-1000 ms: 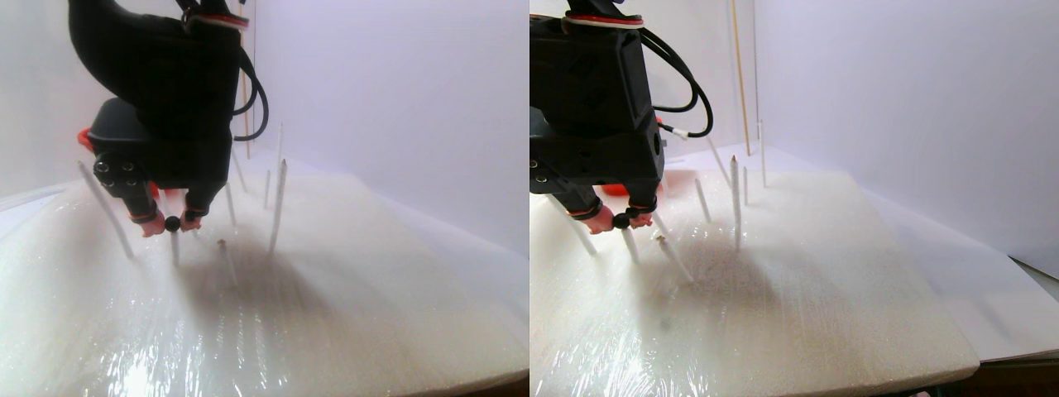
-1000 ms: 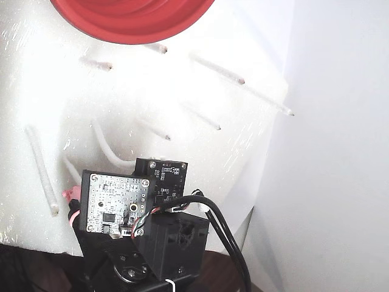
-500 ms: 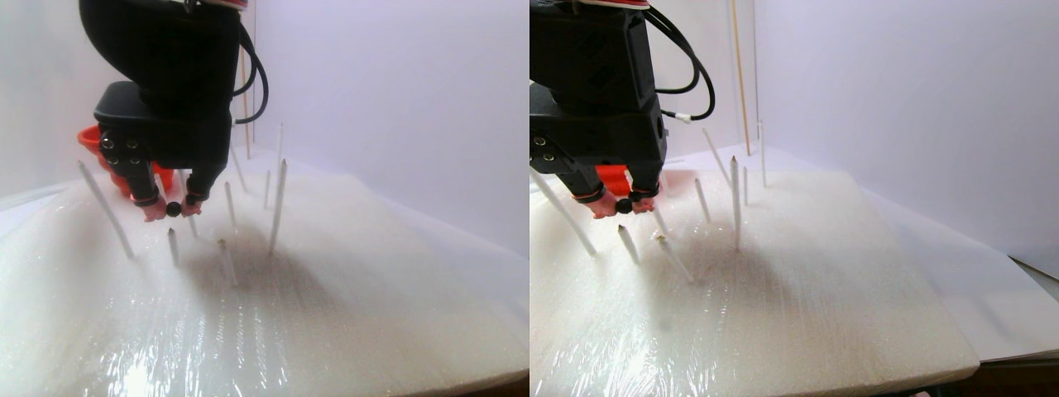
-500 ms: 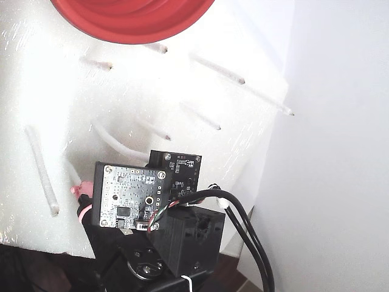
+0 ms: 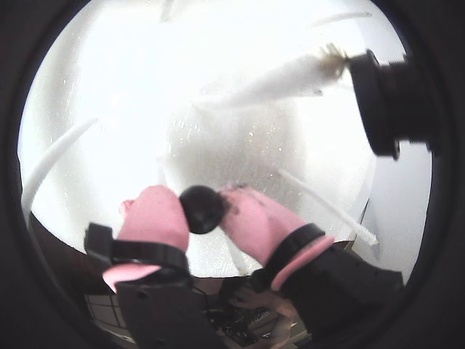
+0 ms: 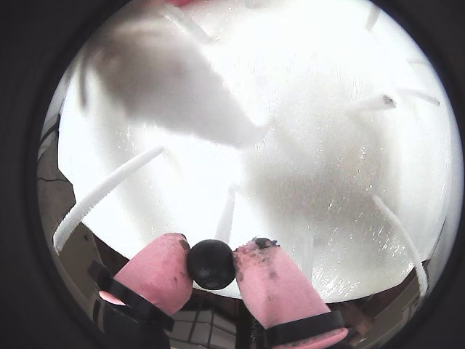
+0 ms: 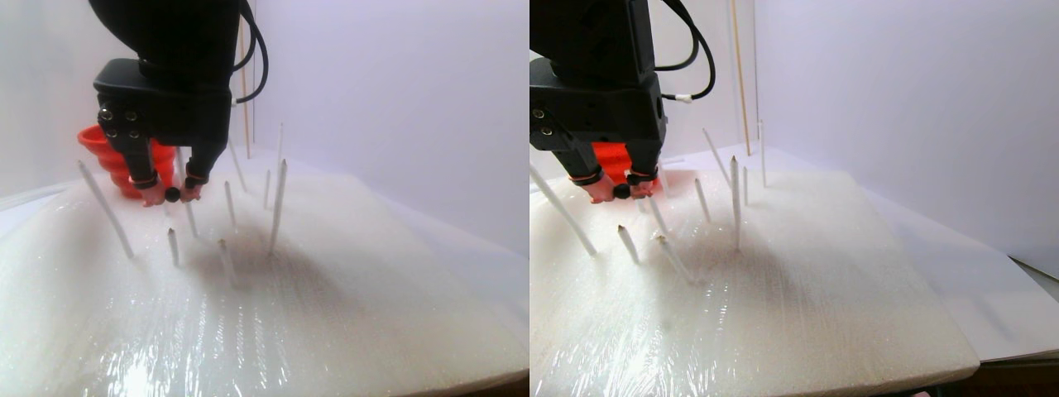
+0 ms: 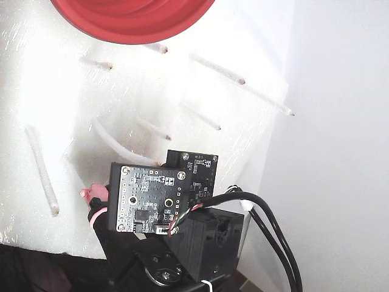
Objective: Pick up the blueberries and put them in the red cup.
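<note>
Blueberry (image 5: pixel 203 209), one small dark ball, sits pinched between the two pink fingertips (image 5: pixel 155 215) of the gripper (image 6: pixel 211 265), and both wrist views show it pressed on either side, lifted clear of the white foam slab (image 7: pixel 347 281) below. The jaws are drawn narrow, closed just to the width of the ball. In the stereo pair view the gripper (image 7: pixel 172 195) hangs above the far left part of the slab, with the blueberry (image 7: pixel 172 195) visible as a black dot at its tips. Just behind it, near the slab's far left edge, stands the red cup (image 7: pixel 106 153), ridged down its side; the fixed view shows its wide rim (image 8: pixel 130 27) cut off by the top edge of the frame. Thin white sticks (image 7: pixel 277 207) rise from the foam around the gripper, some upright, some leaning, a few with dark tips; the nearer ones stand bare. From the fixed view the arm's black body and its dark circuit board (image 8: pixel 149 198) cover the gripper, with only a bit of pink fingertip (image 8: pixel 92 193) showing at the left. I cannot see any other berries.
</note>
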